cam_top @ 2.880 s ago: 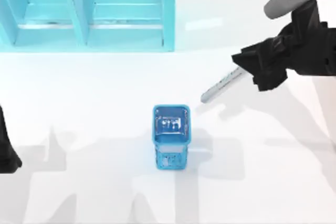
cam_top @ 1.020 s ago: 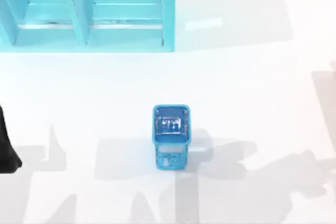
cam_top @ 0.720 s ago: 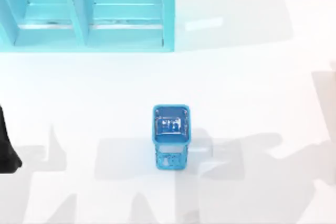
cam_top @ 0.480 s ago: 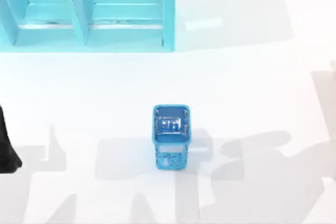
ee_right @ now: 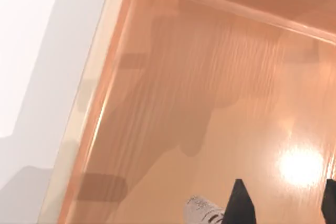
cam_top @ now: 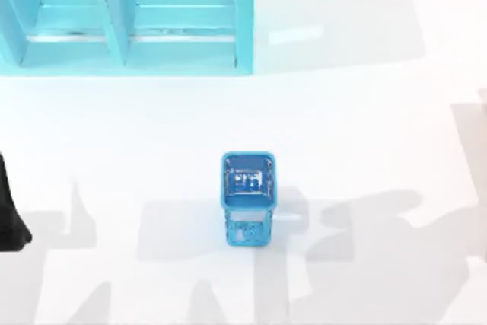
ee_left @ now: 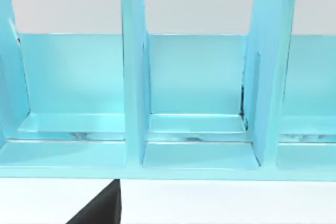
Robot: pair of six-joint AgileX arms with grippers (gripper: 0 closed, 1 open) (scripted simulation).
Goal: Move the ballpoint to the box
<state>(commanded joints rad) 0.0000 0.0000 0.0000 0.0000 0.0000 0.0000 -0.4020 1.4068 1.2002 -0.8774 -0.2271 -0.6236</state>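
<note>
Right gripper (ee_right: 283, 203) over the floor of a shallow orange wooden box (ee_right: 173, 103), two dark fingers (ee_right: 239, 205) set apart, nothing between them, so open. Ballpoint (ee_right: 202, 208) just beside the nearer finger, silver-grey barrel w/ dark print; prob. lying on the box floor, though contact hard to judge at the frame edge. Pale box rim (ee_right: 84, 103) running alongside the white table (ee_right: 26, 35).

Top view: small blue mesh basket (cam_top: 248, 197) upright mid-table, arm shadows to its right. Turquoise divided shelf unit (cam_top: 125, 17) at the far left corner. Left arm (cam_top: 9, 215) parked at the table's left edge. Left wrist view facing the shelf's compartments (ee_left: 197, 82); one dark fingertip (ee_left: 100, 208) low in view, left gripper's state can't be told.
</note>
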